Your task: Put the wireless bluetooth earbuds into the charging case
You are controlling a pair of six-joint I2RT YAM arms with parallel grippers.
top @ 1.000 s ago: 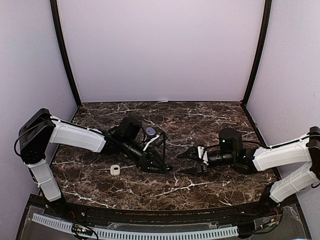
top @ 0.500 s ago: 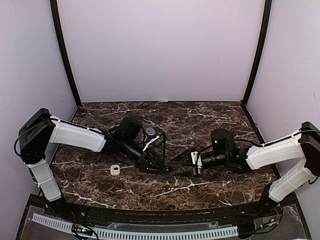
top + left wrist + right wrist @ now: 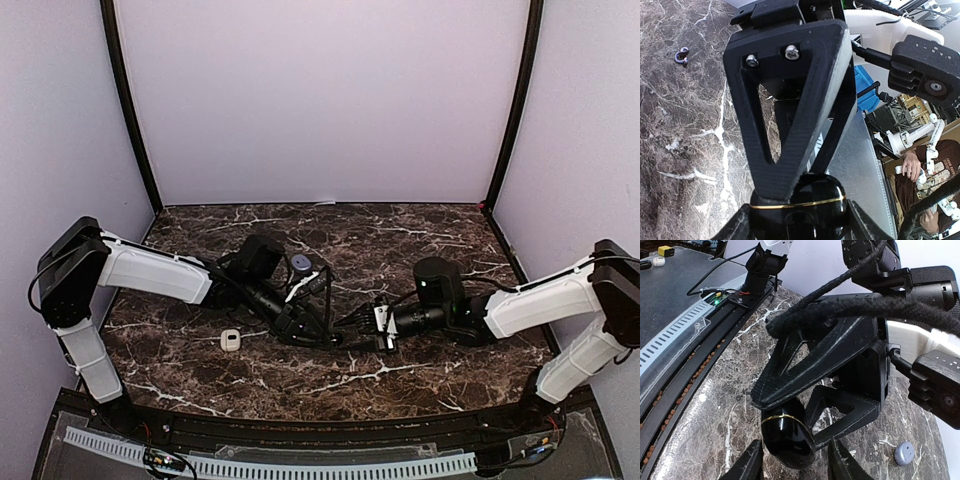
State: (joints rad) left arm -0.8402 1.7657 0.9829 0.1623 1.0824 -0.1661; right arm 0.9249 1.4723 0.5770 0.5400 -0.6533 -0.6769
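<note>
The charging case (image 3: 785, 432) sits clamped in the left claw (image 3: 797, 225), steadied while the half-wide right claw (image 3: 795, 462) straddles it from 3 o'clock.

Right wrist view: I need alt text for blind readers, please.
The left gripper clamps a glossy black charging case over the marble table, and the right gripper straddles it with open fingers. A bluish-grey rounded case lies nearby.

Three views, one meeting point mid-counter.
Overhead camera sits high behind the arm bases (image 3: 100, 385), facing the back wall (image 3: 320, 100), whole counter (image 3: 420, 225) in shot; both wrist cameras press in tight from opposite sides, sharing the same black case (image 3: 800, 207).
</note>
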